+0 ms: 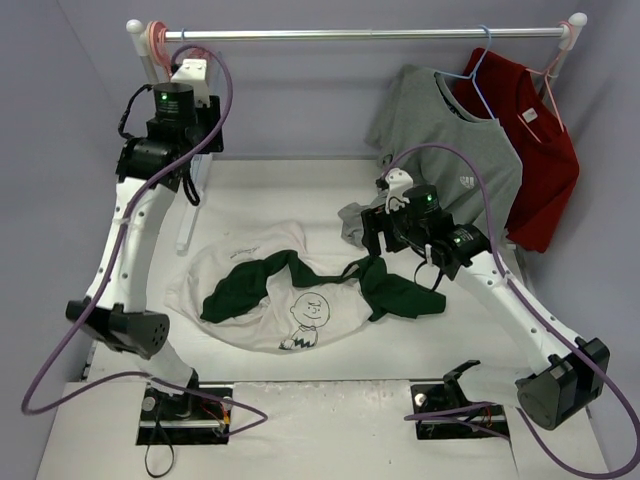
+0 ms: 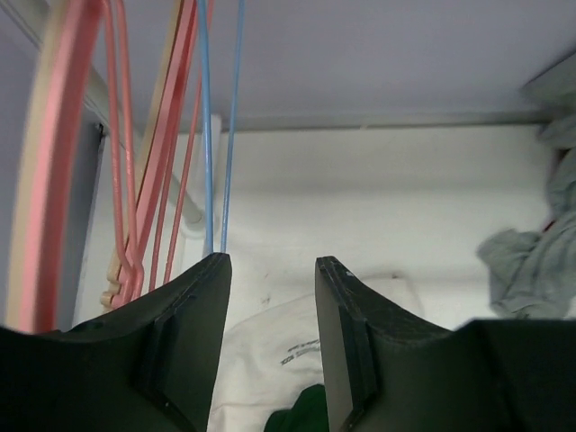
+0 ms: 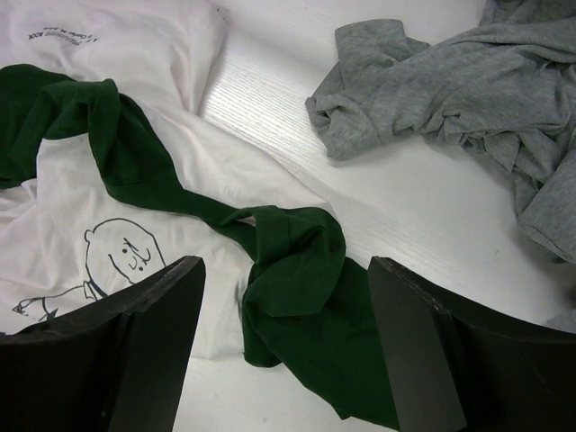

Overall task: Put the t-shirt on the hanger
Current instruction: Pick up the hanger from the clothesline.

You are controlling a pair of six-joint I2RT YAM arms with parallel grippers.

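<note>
The off-white t-shirt [image 1: 285, 290] with dark green sleeves and a cartoon face lies crumpled on the table's middle; it also shows in the right wrist view [image 3: 117, 180]. My right gripper [image 1: 372, 238] [image 3: 286, 265] is open and empty, hovering well above the shirt's bunched green sleeve [image 3: 297, 261]. My left gripper [image 1: 195, 160] [image 2: 270, 265] is raised at the back left by the rail end, open and empty. Two thin wires of the light-blue hanger [image 2: 207, 135] hang down among pink hangers and pass behind its left fingertip [image 2: 211, 270], not between the jaws.
Pink hangers [image 2: 153, 135] hang at the left end of the rail [image 1: 360, 34]. A grey t-shirt [image 1: 450, 140] on another blue hanger and a red t-shirt [image 1: 535, 150] hang at the right. The grey shirt's hem [image 3: 432, 81] rests on the table beside the green sleeve.
</note>
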